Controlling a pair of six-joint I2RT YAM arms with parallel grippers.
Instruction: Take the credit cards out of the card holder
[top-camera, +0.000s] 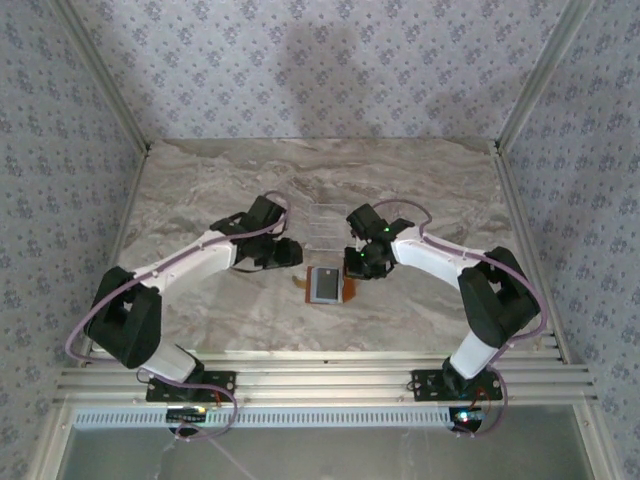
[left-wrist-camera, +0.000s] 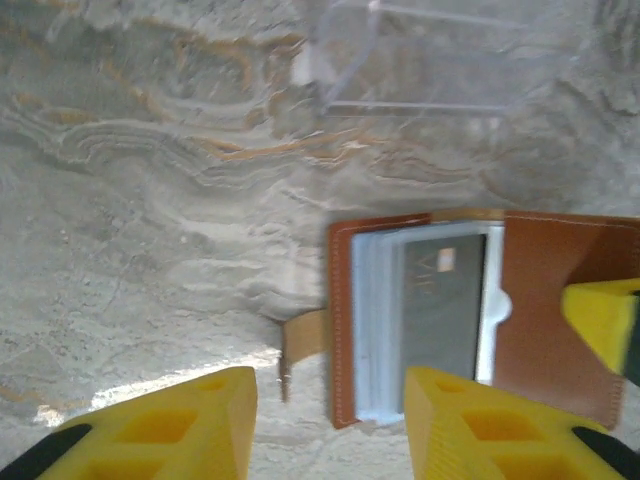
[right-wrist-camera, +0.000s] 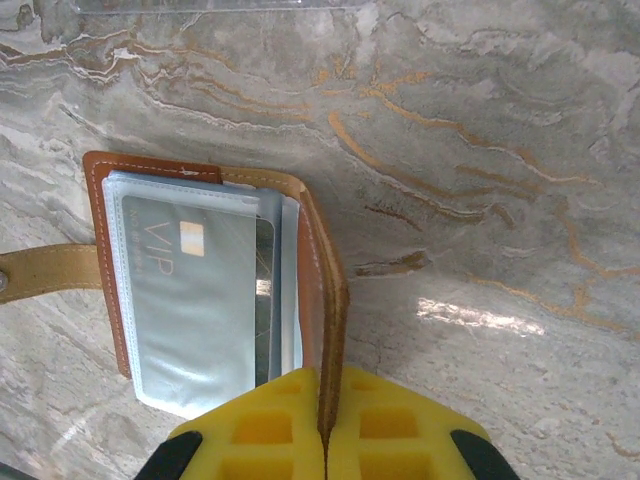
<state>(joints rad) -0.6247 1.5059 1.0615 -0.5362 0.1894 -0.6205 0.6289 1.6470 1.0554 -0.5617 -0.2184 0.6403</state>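
Note:
The card holder lies open on the marble table, orange-brown leather with a strap on its left. Clear sleeves inside hold the credit cards: a grey "VIP" card on top, a darker one behind it. My right gripper is shut on the holder's right flap, which stands on edge between the yellow fingers. My left gripper is open just left of the holder, its left edge lying between the spread fingers, untouched. From above, the left gripper and right gripper flank the holder.
A clear plastic tray sits on the table just beyond the holder; its edge appears as. Patterned walls enclose the table on three sides. Bare marble spreads around.

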